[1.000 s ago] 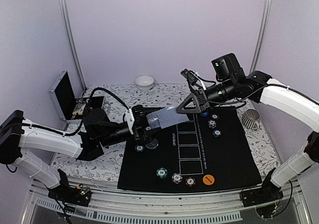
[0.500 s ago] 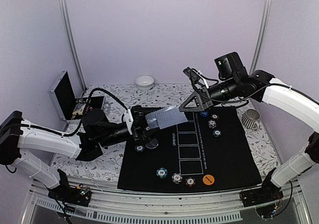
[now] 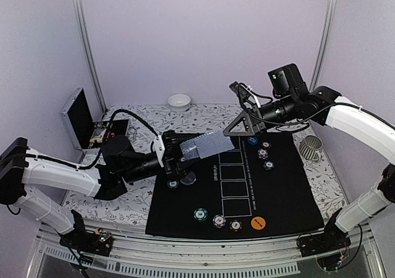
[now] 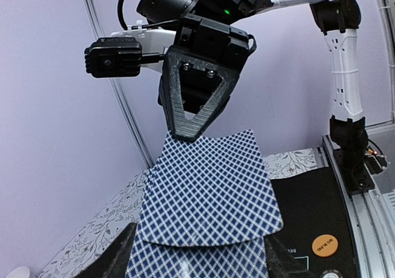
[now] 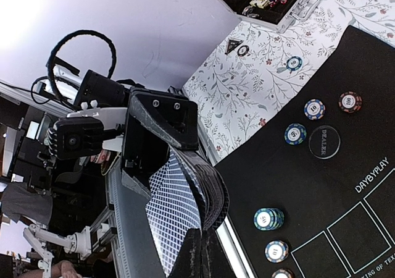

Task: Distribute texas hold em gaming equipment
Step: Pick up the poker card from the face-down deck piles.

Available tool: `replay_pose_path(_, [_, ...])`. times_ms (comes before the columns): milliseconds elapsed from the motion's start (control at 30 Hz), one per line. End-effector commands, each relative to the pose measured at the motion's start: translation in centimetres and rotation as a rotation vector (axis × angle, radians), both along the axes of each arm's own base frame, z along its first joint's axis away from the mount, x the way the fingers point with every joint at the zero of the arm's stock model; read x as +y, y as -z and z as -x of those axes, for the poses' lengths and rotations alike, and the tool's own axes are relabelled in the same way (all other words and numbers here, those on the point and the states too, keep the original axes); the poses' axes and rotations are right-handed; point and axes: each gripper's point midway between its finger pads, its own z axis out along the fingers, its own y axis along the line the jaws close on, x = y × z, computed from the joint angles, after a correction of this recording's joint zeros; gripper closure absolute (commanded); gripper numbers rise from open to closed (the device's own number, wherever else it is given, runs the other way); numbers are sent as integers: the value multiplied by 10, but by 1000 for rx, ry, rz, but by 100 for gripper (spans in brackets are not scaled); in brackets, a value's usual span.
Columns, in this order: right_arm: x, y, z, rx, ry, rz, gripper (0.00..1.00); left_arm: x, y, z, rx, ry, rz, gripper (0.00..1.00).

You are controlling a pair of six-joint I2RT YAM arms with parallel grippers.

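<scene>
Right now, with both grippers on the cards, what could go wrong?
1. The right gripper pinches the top card only at its edge; it could slip out.
2. The deck in the left gripper bows, so extra cards might follow.
3. Both hang above the mat; dropped cards could land on the chips.

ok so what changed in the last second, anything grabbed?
The right fingers closed on the far edge of the top card and drew it slightly rightward off the deck. The left fingers still hold the deck in the same spot. The chips on the mat have not moved.
</scene>
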Motion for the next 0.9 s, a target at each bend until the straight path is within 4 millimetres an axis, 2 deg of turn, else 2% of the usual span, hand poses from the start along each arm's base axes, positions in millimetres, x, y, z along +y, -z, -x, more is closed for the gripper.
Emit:
replay_pose_path(0, [-5,-25,4,-31,-15,-78,98,5,-3,-1,5,-8,21,44])
replay_pose_path(300, [-3,-36,8,-35,-41,-122,98,5,5,-1,42,-3,39,45])
replay_pose_path(600, [-11,-62,0,-106,4,-170,98,9,8,-3,42,-24,36,45])
replay_pose_path(700, [-18,-74,-5,-155,49,-184,98,14,11,-5,50,-46,36,45])
replay_pose_path(867, [-42,-98,-22,-296,194,-178,98,31,13,-5,77,-97,57,45])
